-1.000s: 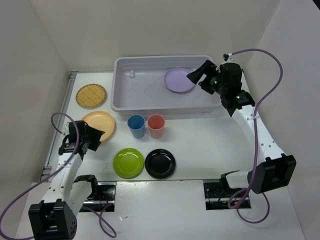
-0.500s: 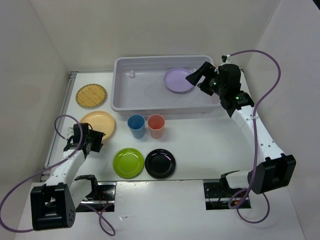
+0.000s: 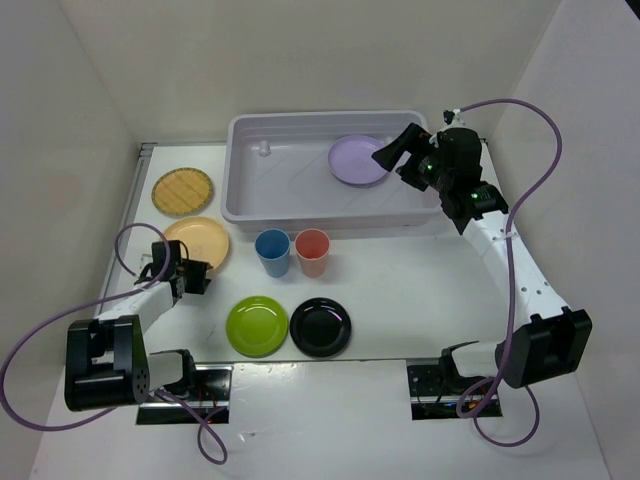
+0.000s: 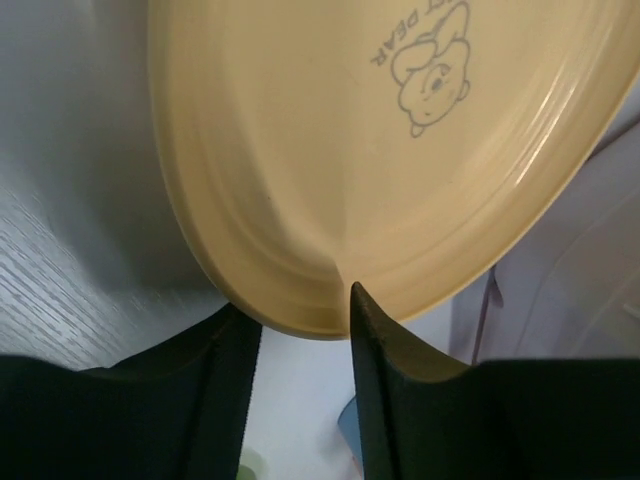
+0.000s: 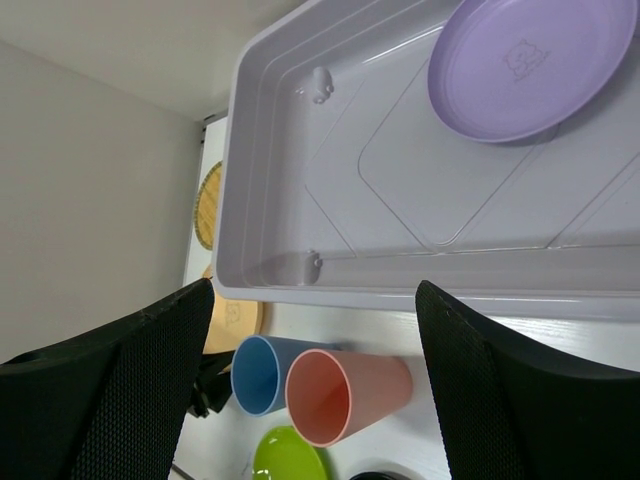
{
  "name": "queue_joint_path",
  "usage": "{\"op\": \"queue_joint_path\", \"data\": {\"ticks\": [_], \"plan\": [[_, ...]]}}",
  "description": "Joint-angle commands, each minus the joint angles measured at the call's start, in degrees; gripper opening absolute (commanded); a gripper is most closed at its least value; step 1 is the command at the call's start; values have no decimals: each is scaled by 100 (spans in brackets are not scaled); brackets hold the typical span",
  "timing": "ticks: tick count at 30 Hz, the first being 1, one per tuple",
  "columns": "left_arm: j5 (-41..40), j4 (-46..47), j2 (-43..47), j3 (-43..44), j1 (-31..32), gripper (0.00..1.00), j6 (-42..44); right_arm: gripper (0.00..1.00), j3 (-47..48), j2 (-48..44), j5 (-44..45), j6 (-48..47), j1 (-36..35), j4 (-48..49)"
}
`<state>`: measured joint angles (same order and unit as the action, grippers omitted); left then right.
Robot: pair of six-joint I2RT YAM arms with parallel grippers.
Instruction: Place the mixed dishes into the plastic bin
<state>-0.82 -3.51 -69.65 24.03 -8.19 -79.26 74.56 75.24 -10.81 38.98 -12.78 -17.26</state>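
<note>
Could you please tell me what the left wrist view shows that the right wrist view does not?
Only the left wrist view: the left claw, open, its fingers either side of the rim of the round pale orange plastic plate. Only the right wrist view: the round lilac plate and the open right claw. Both show the orange plate, the pale lavender-grey plastic bin and the blue cup.

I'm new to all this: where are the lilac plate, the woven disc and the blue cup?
lilac plate [image 3: 358,160]: top view, on the plate's flat middle.
woven disc [image 3: 184,191]: top view, on its woven centre.
blue cup [image 3: 272,246]: top view, in its open mouth.
</note>
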Motion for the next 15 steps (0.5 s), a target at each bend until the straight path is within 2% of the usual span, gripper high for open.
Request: {"op": "queue_joint_path", "data": {"ticks": [1, 6, 8, 15], "plan": [[-190, -62, -198, 49, -86, 46, -72, 86, 269, -36, 88, -172, -58, 91], [-305, -238, -93, 102, -87, 35, -186, 86, 375, -36, 140, -172, -58, 29], [-305, -238, -32, 49, -139, 26, -238, 86, 375, -36, 140, -172, -58, 29], [-410, -983, 337, 102, -244, 19, -11, 86, 489, 17, 140, -172, -58, -76]]}}
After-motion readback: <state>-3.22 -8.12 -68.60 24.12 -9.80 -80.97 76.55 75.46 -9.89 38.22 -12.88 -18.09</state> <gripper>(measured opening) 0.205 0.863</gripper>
